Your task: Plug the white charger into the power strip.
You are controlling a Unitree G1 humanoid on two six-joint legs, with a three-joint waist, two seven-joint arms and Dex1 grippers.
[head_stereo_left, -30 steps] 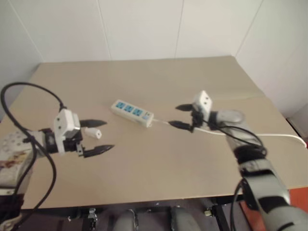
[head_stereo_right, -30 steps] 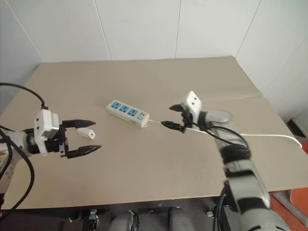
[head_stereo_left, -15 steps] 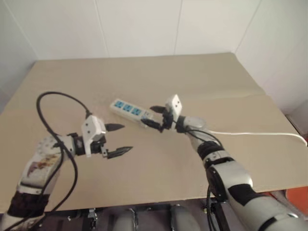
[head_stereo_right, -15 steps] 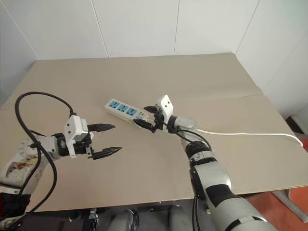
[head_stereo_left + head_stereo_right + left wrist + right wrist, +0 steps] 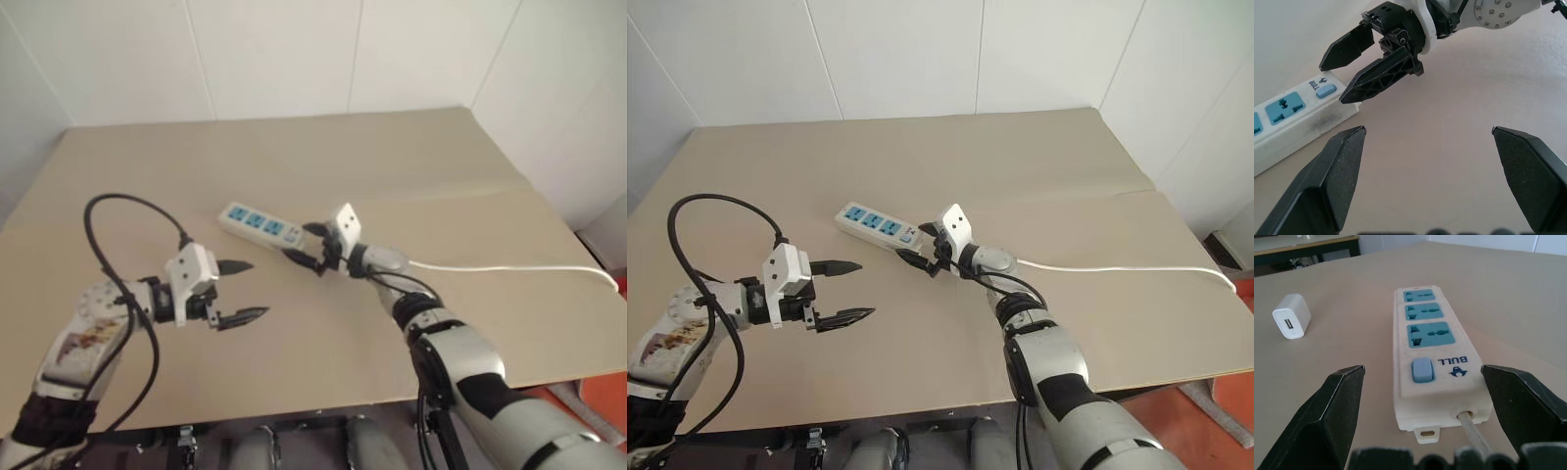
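White and small, the white charger [image 5: 1291, 317] lies on the tan table [image 5: 1068, 176]. It is to the left of the power strip [image 5: 874, 223], near it but not touching. I can see a little slot on its end. I cannot see its metal pins, so I think they are on a hidden side.

The power strip lies flat with its three blue sockets facing up and nothing plugged in. Its switch [image 5: 1421, 369] is at the right end, and the thin cord [image 5: 1117, 266] runs off to the right.

The right gripper [image 5: 912, 243] is at that switch end. Its fingers are spread wide, one on each side of the strip, and they hold nothing. The left gripper [image 5: 865, 288] hovers low over the table, to the left and nearer the robot. It is spread wide too, and empty.

The job has hardly begun. I think the right gripper should close gently on the switch end to keep the strip steady. It should not press the switch. The left gripper should then take the charger by its sides and leave the pins free.
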